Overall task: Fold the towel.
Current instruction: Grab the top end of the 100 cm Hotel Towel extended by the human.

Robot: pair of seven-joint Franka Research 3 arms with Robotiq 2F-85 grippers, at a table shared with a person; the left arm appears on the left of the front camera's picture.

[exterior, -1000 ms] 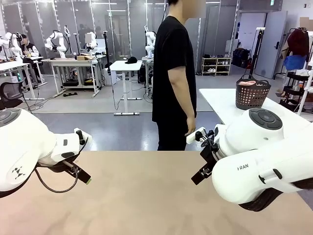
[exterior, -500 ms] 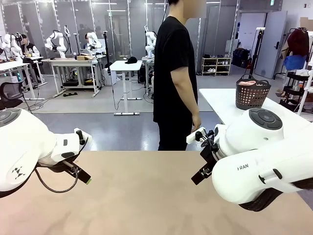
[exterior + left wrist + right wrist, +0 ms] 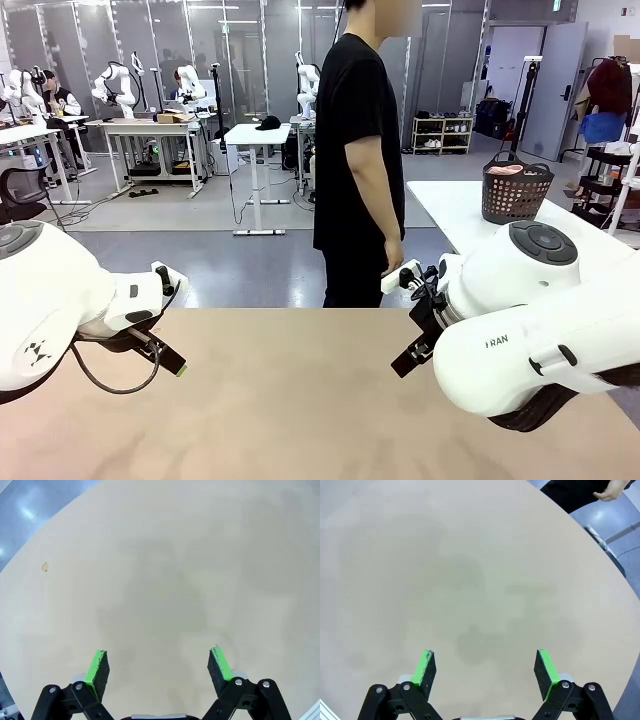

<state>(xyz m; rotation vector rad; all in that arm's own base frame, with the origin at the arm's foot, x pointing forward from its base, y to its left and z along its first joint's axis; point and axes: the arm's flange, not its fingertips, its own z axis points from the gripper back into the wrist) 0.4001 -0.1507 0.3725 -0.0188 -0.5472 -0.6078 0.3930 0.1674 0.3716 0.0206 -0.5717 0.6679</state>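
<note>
Nearest the robot, the left pincer (image 3: 158, 655) is hovering over the tan surface (image 3: 300, 410), fingers spread wide, pinching nothing. At near right, the right pincer (image 3: 485, 655) is hanging over it likewise, spread and holding nothing. Beyond the far edge a person (image 3: 355, 150) is standing side-on. Farther right, the towel (image 3: 505, 169) is lying bunched in a dark basket (image 3: 516, 200) on a white surface (image 3: 450, 215).

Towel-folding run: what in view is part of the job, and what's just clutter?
Job:
- towel, pink, bunched in the basket on the side table
- left claw and right claw, both open over the tan table
- person at its far edge

Lying about:
- black cap on a far desk
- shoe shelf at the back
</note>
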